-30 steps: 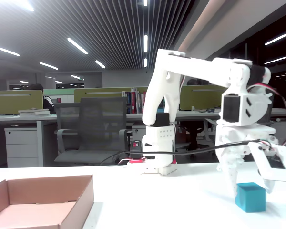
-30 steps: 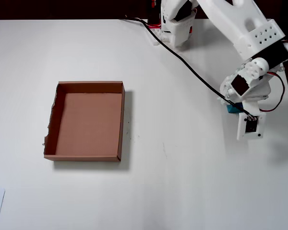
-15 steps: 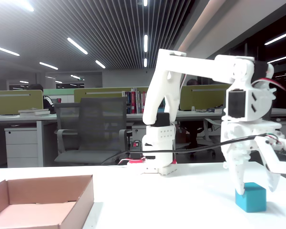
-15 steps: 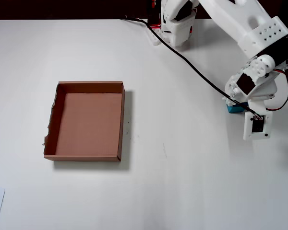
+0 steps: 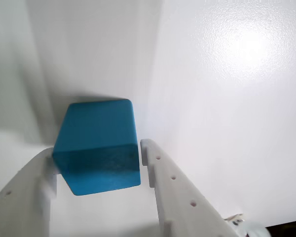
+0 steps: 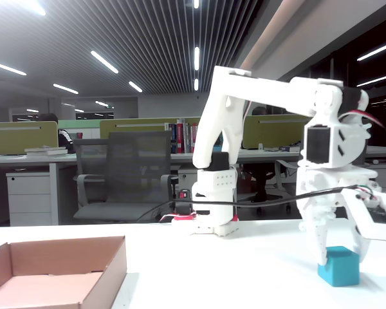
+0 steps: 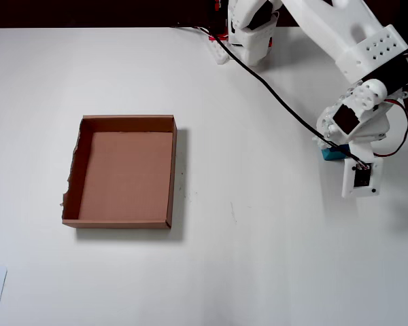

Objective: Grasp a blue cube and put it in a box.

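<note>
The blue cube (image 5: 96, 143) rests on the white table, seen at the right of the fixed view (image 6: 339, 265) and peeking out from under the wrist in the overhead view (image 7: 328, 155). My gripper (image 5: 96, 155) points straight down over it (image 6: 340, 257). One finger lies against each side of the cube, so the gripper is shut on it. The box (image 7: 173, 170) is a shallow brown cardboard tray, lying far to the left in the overhead view and at the bottom left of the fixed view (image 6: 116, 264). Nothing lies in it.
The arm's base (image 7: 248, 34) stands at the table's far edge. A black cable (image 7: 272, 95) runs from it to the wrist. The table's right edge is close to the cube in the overhead view. Office desks and a chair (image 6: 122, 174) stand behind.
The partly open jaws have closed in onto the cube's sides. The wrist stayed in place over the cube. The cube and box have not moved.
</note>
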Robot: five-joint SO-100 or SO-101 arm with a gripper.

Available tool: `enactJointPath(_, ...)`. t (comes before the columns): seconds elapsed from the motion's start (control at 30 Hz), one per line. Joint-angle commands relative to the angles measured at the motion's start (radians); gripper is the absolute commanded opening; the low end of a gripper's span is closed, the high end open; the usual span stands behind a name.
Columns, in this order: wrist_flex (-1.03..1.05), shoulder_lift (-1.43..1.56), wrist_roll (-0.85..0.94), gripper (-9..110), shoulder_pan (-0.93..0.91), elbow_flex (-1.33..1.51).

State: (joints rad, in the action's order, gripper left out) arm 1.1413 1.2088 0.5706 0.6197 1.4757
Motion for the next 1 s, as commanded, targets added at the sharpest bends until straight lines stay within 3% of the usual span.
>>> enactJointPath(0.0,-0.008,0.041,-0.005,19,0.006,0.002)
enactJointPath(0.97,-0.006,0.147,-0.035,14,-0.028,0.015)
